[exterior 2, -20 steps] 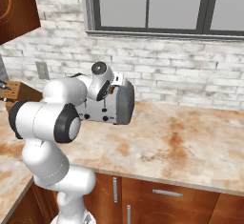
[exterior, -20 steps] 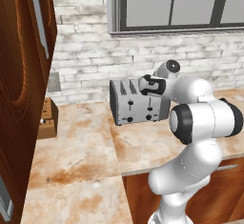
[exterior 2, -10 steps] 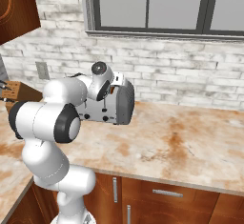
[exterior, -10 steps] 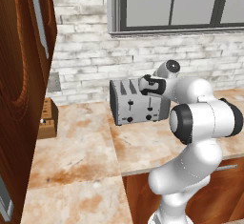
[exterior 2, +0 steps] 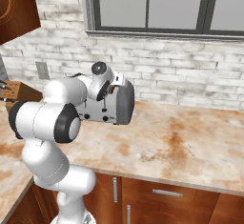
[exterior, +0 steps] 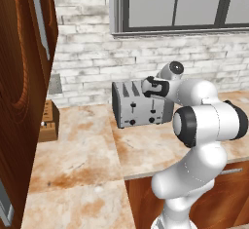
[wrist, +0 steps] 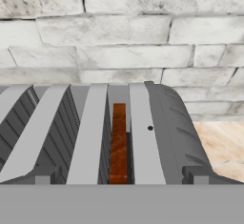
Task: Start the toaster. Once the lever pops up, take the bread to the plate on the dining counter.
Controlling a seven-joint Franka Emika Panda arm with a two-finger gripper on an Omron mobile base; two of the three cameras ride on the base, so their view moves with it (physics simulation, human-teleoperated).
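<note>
Tool: my tool hangs over the top front edge of the toaster, at its right-hand end as the left base view shows it. Its fingers are spread as wide as they go and pinch nothing.

Toaster: the grey metal toaster stands on the tabletop close to the white brick wall, below the dark-framed window. Its front shows two vertical slider tracks and small dark knobs near the bottom. In the right base view my arm covers part of its front.

Bread: the brown bread sits upright inside a slot, the one nearest the rounded right end in the hand view. Its top edge lies just under the slot opening. The other slots to its left look dark inside.

Tabletop: the beige marble-look slab with rust-brown streaks runs along the wall and turns a corner toward the left.

Wooden block: a small brown wooden block stands on the tabletop well to the left of the toaster, beside a tall wooden cabinet.

Wall outlet: a pale outlet plate sits on the brick wall between the block and the toaster.
</note>
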